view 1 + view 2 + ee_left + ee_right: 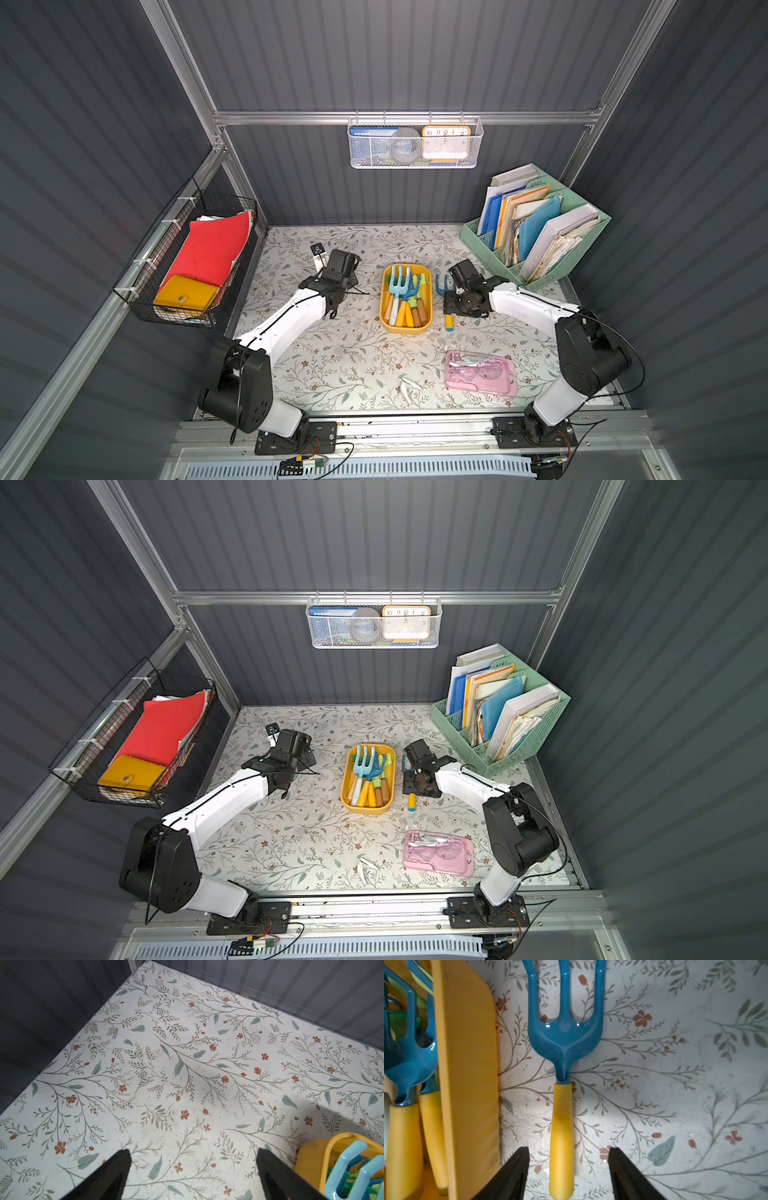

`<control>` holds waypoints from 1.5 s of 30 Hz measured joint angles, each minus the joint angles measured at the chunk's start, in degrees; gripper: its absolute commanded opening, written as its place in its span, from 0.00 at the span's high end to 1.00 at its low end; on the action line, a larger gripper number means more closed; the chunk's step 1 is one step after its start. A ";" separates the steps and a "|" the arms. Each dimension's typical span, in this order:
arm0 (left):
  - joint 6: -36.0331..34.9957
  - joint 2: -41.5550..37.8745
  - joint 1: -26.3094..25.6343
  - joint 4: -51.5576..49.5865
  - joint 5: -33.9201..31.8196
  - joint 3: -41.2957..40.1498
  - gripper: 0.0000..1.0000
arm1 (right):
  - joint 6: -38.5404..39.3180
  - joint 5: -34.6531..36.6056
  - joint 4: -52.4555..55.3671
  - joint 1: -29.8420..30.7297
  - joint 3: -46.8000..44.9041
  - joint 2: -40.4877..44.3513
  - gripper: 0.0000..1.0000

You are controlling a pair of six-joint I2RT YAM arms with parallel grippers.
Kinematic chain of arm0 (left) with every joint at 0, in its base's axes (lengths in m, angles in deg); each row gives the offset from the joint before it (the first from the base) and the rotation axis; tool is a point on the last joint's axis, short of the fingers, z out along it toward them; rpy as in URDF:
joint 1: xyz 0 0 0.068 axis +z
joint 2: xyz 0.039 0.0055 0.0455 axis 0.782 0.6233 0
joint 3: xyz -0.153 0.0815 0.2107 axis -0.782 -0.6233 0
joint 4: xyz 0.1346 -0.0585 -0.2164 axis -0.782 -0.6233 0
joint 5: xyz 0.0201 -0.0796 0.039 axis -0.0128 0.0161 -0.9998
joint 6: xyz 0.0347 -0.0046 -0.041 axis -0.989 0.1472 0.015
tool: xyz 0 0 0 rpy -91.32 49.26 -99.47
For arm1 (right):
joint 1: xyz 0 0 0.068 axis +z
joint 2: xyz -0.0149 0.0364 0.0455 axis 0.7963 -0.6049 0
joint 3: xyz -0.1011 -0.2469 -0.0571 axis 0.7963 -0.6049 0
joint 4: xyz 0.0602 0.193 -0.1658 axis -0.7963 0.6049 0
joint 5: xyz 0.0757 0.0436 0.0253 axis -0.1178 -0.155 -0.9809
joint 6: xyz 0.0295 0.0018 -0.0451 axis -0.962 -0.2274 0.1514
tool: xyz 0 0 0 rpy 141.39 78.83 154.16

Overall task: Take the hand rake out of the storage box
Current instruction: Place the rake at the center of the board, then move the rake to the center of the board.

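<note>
The hand rake has a blue three-tine head and a yellow handle. It lies flat on the flowered table, just right of the storage box, a shallow yellow tub, and parallel to its long side. In both top views only the rake's handle end and tines show from under my right wrist. My right gripper hangs open over the handle, a fingertip on each side with a gap on both. My left gripper is wide open above bare table, left of the box, and holds nothing.
Several more hand tools with blue and green heads lie in the storage box. A mint-green file organizer stands at the back right. A pink transparent case and a small white object lie near the front. A black wire basket hangs on the left wall.
</note>
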 measured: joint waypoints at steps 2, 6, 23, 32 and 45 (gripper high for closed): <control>-0.15 0.00 0.00 -0.07 -0.13 0.42 0.00 | 0.00 -1.29 -1.09 -0.48 -0.63 0.39 0.35; -0.33 0.00 0.00 -0.24 -0.26 0.87 0.00 | 0.00 -3.65 -3.72 -1.53 -2.47 1.05 0.34; -0.44 0.85 0.00 -0.81 -0.26 1.46 0.00 | -0.13 -8.61 -8.22 -2.95 -3.32 -5.25 0.53; -0.44 0.85 0.00 -0.83 -0.26 1.73 0.00 | -0.22 -7.52 -8.17 -2.21 -0.98 -7.67 0.66; -0.46 0.85 0.00 -0.83 -0.26 1.75 0.00 | -0.13 -4.50 -5.51 1.25 0.83 -8.48 0.72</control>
